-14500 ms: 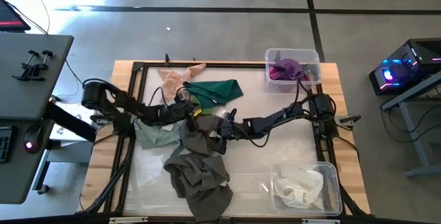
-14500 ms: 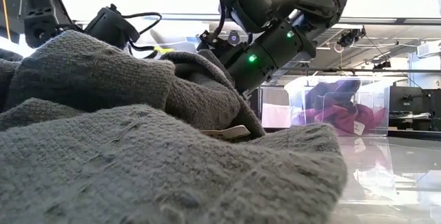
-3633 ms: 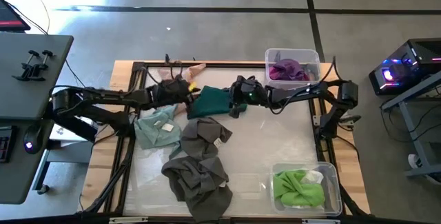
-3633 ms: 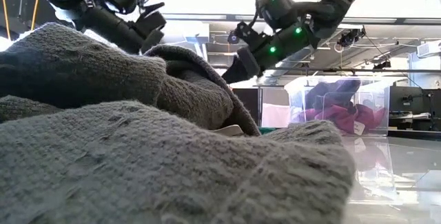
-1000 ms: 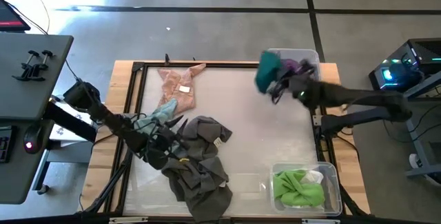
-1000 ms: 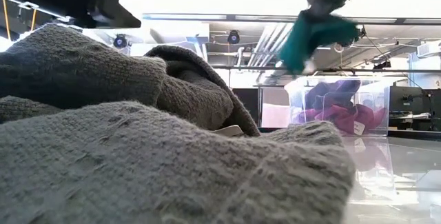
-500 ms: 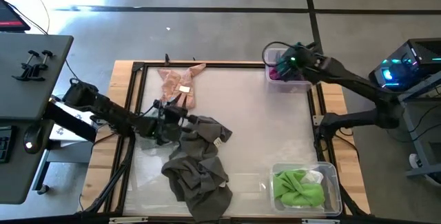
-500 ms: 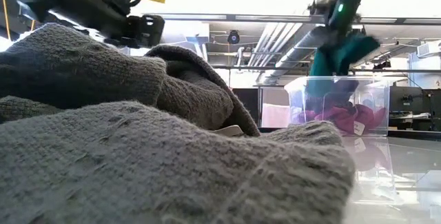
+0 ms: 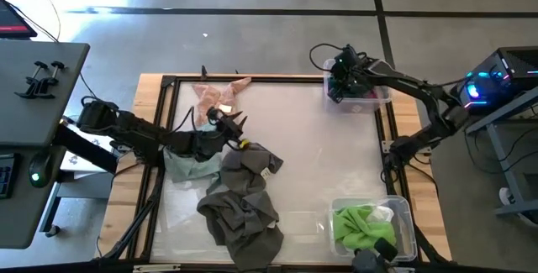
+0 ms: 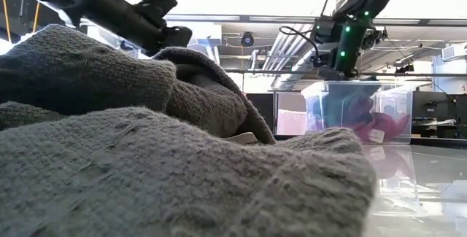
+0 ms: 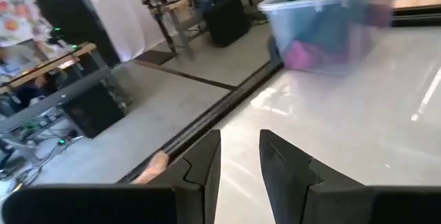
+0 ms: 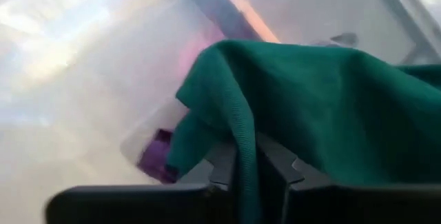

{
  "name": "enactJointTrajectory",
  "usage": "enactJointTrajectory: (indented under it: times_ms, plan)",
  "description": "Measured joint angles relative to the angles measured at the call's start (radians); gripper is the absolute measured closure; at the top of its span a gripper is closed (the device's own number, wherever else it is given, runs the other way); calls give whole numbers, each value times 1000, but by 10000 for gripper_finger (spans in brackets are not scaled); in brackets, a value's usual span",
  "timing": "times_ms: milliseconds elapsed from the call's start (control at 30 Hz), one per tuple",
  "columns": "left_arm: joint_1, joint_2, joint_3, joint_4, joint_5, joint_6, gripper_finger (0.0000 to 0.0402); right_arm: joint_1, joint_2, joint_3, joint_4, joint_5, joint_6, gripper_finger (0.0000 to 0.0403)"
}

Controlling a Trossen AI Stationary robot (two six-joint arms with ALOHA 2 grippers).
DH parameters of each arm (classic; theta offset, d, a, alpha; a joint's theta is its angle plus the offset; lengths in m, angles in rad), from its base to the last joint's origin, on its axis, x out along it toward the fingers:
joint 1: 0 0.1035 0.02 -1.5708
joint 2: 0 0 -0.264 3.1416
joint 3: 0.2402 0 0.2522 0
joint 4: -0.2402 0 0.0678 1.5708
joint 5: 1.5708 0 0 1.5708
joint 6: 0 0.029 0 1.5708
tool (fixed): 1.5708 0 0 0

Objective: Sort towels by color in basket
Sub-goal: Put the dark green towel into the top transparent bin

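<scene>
The dark green towel (image 12: 324, 100) hangs inside the clear far-right bin (image 9: 383, 98), where the low view shows it (image 10: 341, 109) next to magenta cloth (image 10: 379, 124). My right gripper (image 9: 338, 85) stands over that bin, shut on the towel. My left gripper (image 9: 236, 124) hovers open and empty over the table's left middle, above a pale mint towel (image 9: 188, 165) and beside the dark grey towels (image 9: 240, 199). A peach-pink towel (image 9: 215, 97) lies flat at the far left. A lime green towel (image 9: 360, 227) fills the near-right bin. My right gripper pinches a fold of the dark green towel (image 12: 242, 138) between its two fingers, coming from above and pointing down into the bin. The cloth drapes over the fingers and hangs slack below them inside the bin. How many layers it holds does not show.
The grey towel pile (image 10: 146, 157) fills the near side of the low view. A black frame (image 9: 252, 78) runs round the work surface. Bare table lies between the grey pile and the two right-hand bins (image 9: 403, 214).
My right gripper has carried the dark green towel toward the far-right corner, so the towel now hangs inside the bin. My left gripper has risen and is still over nearly the same spot.
</scene>
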Motion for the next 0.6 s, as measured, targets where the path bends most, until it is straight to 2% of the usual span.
enactJointTrajectory:
  times_ms: [100,233,333,467,600]
  plan:
    - [47,0,0,82,10,94,314,-16,12,25,-53,-55,7,329]
    - [117,0,0,194,110,286,314,-31,-13,90,-121,-61,20,266]
    - [166,0,0,213,174,353,314,-31,-31,174,-208,-89,53,233]
    - [235,0,0,200,183,343,314,-30,-42,289,-326,-106,125,220]
    - [331,0,0,194,168,318,314,-30,-41,298,-360,-106,155,233]
